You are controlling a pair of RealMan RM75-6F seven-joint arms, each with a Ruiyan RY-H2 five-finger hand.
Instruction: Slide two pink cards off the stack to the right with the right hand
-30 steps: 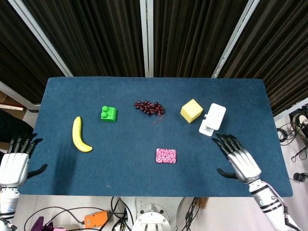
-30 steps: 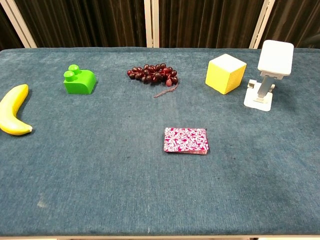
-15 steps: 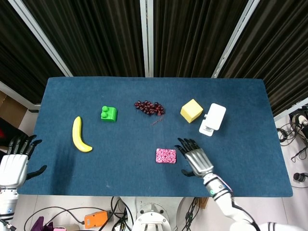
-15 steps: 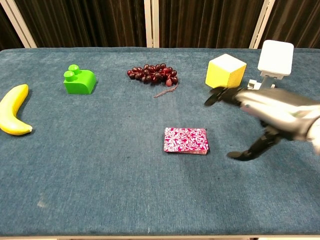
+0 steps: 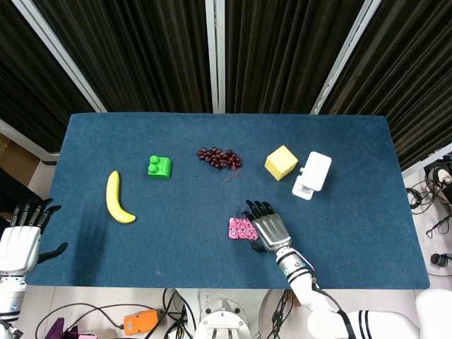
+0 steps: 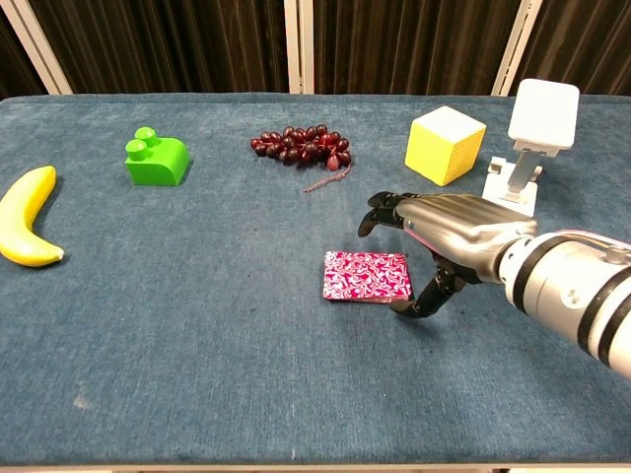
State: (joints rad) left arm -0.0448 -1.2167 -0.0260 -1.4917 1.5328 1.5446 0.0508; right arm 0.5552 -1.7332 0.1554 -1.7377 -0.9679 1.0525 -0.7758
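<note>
The stack of pink patterned cards lies flat on the blue table near the front middle. My right hand hovers just to the right of the stack, palm down, fingers spread and reaching over its right end. In the chest view the thumb points down beside the stack's right edge; I cannot tell whether it touches. Nothing is held in it. At the table's front left corner my left hand stays off the edge, fingers apart and empty; the chest view does not show it.
A yellow cube and a white stand sit at the back right. Dark grapes lie behind the stack. A green block and a banana are on the left.
My right hand has swept leftward from the table's right side to the card stack's right end. The stack and my left hand have not moved.
</note>
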